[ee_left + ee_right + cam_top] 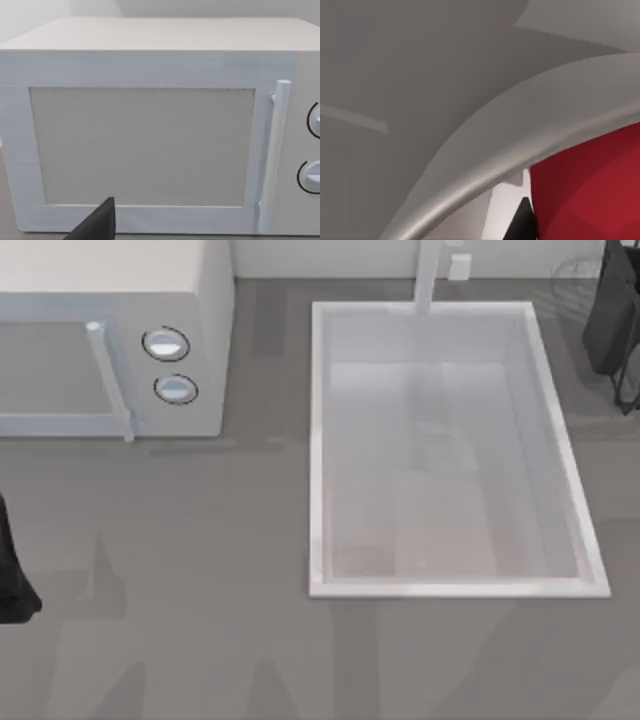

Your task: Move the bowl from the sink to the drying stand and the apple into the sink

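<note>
No readable text, label, brand, number or sign appears on the microwave (150, 140), its knobs (166, 344) or the sink (320, 440).

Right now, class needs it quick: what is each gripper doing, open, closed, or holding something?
Left gripper: at the table's left edge, facing the microwave; cannot be told.
Right gripper: top right corner, close to something red; cannot be told.

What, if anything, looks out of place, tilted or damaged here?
Nothing stands out. The sink sits square and undamaged, and the microwave stands upright with its door shut. The left arm waits at the table left edge, the right arm at the far right corner, where something red, probably the apple, lies close.
</note>
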Controlling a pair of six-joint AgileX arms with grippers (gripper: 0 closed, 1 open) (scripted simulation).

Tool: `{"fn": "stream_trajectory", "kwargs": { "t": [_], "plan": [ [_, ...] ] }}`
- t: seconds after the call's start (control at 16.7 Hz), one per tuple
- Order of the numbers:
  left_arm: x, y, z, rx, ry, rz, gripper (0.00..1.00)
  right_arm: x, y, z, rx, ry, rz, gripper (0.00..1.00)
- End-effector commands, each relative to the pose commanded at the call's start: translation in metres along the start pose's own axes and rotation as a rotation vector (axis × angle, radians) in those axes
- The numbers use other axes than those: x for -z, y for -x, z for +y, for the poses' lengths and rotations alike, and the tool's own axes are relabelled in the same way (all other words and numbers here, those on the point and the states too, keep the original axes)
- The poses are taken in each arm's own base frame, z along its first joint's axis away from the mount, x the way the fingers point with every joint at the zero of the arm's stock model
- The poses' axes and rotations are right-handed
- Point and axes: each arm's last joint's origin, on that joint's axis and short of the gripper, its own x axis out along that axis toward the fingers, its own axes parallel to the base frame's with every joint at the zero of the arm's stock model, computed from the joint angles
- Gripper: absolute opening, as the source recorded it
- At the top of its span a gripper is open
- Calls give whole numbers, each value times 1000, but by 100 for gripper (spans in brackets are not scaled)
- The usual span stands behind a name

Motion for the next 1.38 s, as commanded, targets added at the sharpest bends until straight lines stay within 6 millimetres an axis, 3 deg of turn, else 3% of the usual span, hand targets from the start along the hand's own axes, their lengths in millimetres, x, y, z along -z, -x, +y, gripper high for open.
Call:
{"fn": "stream_trajectory", "kwargs": {
  "t": [0.18,0.48,1.26,1.38],
  "plan": [
    [0,0,0,0,0,0,100,4,-24,1,-4,1,9,100],
    [0,0,0,0,0,0,100,5,-28,2,-5,1,11,100],
    [0,0,0,0,0,0,100,5,-28,2,-5,1,11,2],
    [0,0,0,0,0,0,100,5,-28,2,-5,1,11,0]
  ]
}}
